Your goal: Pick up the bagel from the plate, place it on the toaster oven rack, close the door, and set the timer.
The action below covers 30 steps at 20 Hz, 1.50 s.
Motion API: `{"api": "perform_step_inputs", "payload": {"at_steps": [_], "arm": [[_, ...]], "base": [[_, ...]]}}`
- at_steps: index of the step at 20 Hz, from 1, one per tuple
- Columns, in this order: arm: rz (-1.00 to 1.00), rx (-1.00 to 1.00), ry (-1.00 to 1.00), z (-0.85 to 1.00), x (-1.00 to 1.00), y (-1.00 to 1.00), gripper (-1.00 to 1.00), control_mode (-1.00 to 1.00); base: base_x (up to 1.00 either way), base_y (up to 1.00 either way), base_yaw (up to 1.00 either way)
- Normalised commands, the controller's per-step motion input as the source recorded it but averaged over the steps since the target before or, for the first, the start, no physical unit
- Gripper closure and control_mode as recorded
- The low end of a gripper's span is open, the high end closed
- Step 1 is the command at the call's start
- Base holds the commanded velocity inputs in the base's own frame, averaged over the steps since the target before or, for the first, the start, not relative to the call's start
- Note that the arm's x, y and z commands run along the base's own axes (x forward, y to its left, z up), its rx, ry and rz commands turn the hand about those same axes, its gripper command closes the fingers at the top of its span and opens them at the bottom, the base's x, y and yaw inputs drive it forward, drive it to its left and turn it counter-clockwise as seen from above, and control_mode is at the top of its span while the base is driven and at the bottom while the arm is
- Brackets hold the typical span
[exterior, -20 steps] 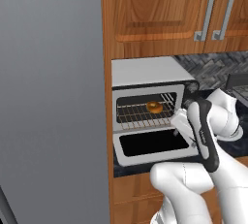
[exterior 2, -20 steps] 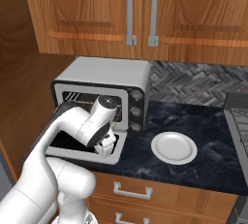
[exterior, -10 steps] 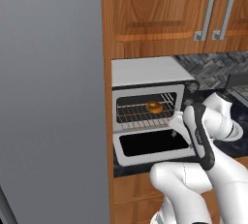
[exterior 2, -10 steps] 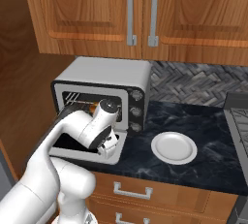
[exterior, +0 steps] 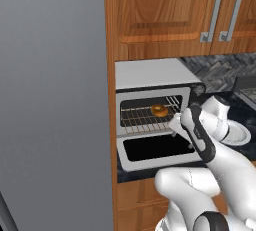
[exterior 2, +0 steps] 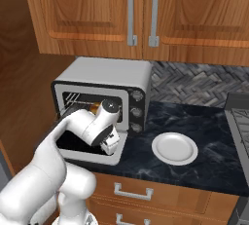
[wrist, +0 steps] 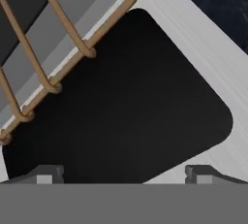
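On rack (exterior: 145, 117) — bagel (exterior: 159, 110)

The dark marbled stone table (exterior 2: 214, 136) serves as the landmark. Directly above it hang wooden wall cabinets (exterior 2: 97, 9) with raised-panel doors, and two vertical brushed-metal bar handles (exterior 2: 131, 13) sit side by side where the two middle doors meet. Between these cabinets and the table runs a grey herringbone tile backsplash (exterior 2: 194, 86). Below the table's front edge sit wooden drawers (exterior 2: 160, 195) with horizontal silver pulls (exterior 2: 132, 192). At the table's far right end, part of a dark stove top (exterior 2: 239, 117) shows. To the left of the table stands a tall flat grey panel (exterior: 52, 105), edged by a narrow wooden upright (exterior: 111, 100).
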Motion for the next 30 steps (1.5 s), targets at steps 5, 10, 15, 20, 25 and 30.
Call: {"api": "perform_step_inputs", "payload": {"at_steps": [5,10,15,20,25,30], "arm": [[0.0,0.0,0.0,-0.1,0.5,0.0,-1.0,-1.0],[0.0,-0.01,0.0,-0.08,0.48,0.0,-1.0,-1.0],[0.0,0.0,0.0,-0.06,0.48,0.0,-1.0,-1.0],[0.0,0.0,0.0,-0.01,0.51,0.0,-1.0,-1.0],[0.0,0.0,0.0,0.0,0.45,0.0,-1.0,-1.0],[0.0,0.0,0.0,0.0,-0.01,-0.01,-1.0,-1.0]], "base": [[0.0,0.0,0.0],[0.0,0.0,0.0],[0.0,0.0,0.0],[0.0,0.0,0.0],[0.0,0.0,0.0],[0.0,0.0,0.0]]}}
